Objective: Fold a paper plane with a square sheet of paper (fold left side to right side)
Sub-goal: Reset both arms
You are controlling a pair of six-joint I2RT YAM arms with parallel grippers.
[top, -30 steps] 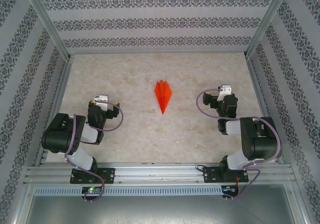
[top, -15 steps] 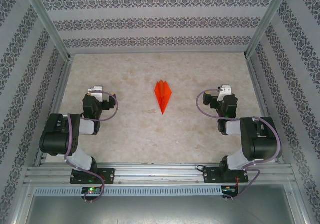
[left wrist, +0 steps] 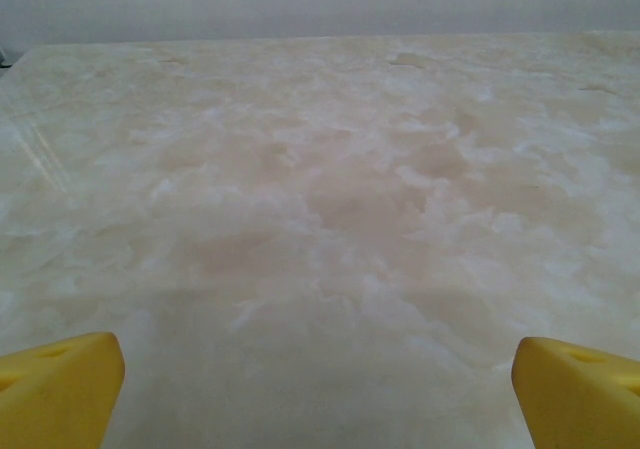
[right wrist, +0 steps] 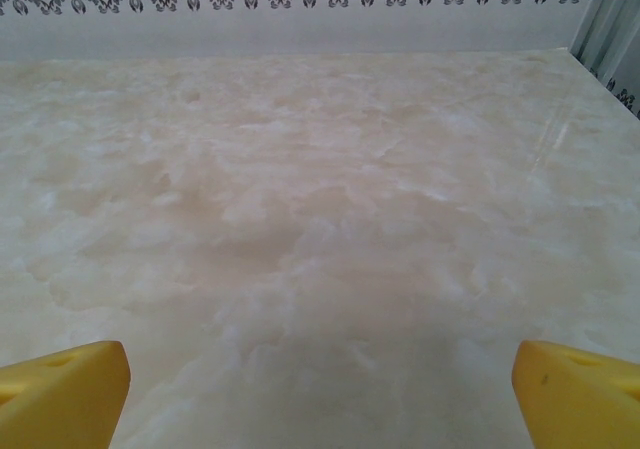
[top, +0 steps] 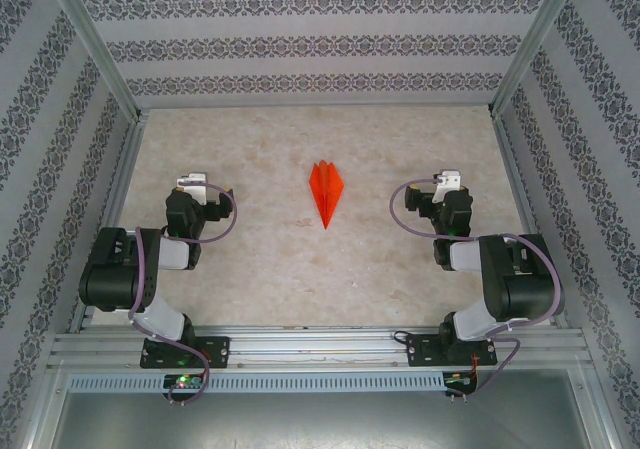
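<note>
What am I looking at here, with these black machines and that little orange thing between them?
These are two robot arms bolted at the near edge of a marbled table. The wide picture comes from a fixed camera above and behind them, with the left arm on the left and the right arm on the right. The other two come from small cameras on the wrists, looking forward past the yellow fingertips of the left gripper and the right gripper. Both grippers are open and hold nothing. The orange thing is a folded paper plane lying on the table between the arms, its pointed tip toward them, touched by neither.
</note>
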